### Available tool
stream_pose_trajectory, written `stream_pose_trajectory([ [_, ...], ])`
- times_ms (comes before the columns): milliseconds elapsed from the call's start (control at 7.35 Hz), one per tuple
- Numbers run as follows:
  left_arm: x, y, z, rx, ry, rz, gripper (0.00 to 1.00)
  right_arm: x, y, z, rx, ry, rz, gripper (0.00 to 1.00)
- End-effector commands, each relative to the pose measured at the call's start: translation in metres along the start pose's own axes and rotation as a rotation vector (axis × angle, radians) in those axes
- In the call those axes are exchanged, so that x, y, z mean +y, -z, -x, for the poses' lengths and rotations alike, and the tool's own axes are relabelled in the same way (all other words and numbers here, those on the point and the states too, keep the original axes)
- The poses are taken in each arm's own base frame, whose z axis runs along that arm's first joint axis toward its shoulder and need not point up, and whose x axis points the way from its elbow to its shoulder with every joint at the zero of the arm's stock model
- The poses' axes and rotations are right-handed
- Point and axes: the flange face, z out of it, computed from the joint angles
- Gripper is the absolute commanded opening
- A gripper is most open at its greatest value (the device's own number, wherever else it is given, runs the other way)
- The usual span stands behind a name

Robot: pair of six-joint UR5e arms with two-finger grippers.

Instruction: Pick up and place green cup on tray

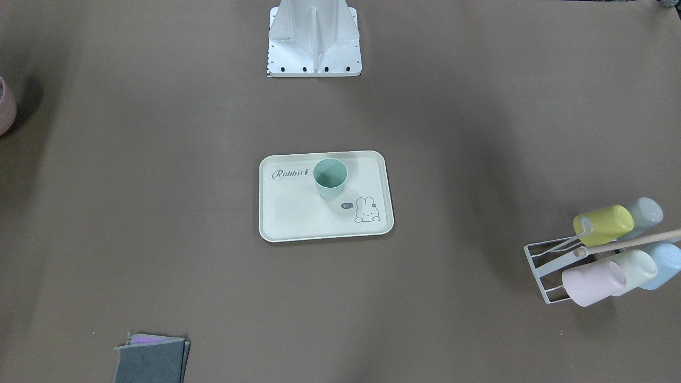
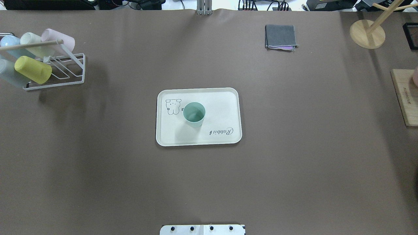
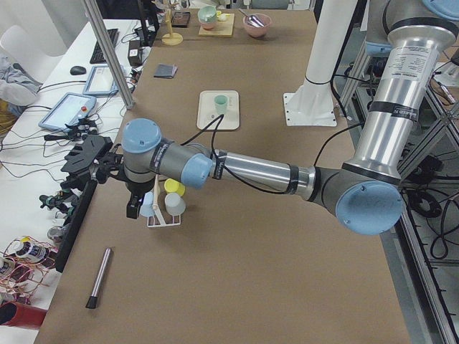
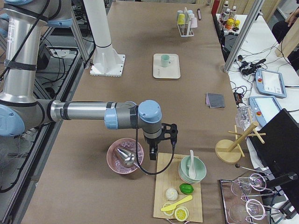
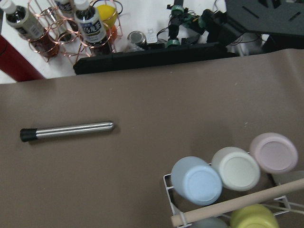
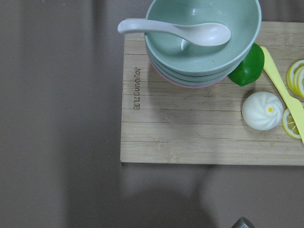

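The green cup (image 1: 330, 179) stands upright and empty on the cream "Rabbit" tray (image 1: 298, 218) at the table's middle. It also shows in the overhead view (image 2: 194, 114), inside the tray (image 2: 222, 104), next to the bunny drawing. No gripper is near it. My left gripper (image 3: 134, 208) hangs over the cup rack at the table's left end. My right gripper (image 4: 162, 148) hangs by the cutting board at the right end. Both show only in the side views, and both are open.
A white wire rack (image 2: 65, 78) holds several pastel cups upside down, among them a yellow-green one (image 2: 32, 69). A folded grey cloth (image 2: 281, 37) lies far right. A wooden board (image 6: 190, 128) carries stacked bowls and food. A metal rod (image 5: 66, 130) lies near the rack.
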Motion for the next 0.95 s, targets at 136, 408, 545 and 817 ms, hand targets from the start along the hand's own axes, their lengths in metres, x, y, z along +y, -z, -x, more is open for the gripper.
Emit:
stream_pose_trajectory([
  [136,0.049,-0.03,0.039,-0.015,0.066,0.071,0.98,0.001,-0.007,-0.013,0.068,-0.01,0.01,1.0],
  [408,0.052,-0.032,0.043,-0.016,0.081,0.083,0.97,0.006,-0.013,-0.019,0.069,-0.039,0.027,1.0],
  [545,0.054,-0.033,0.044,-0.021,0.116,0.12,0.97,0.009,-0.016,-0.022,0.072,-0.047,0.035,1.0],
  [817,0.056,-0.034,0.044,-0.024,0.168,0.179,0.98,0.011,-0.016,-0.021,0.061,-0.043,0.033,1.0],
])
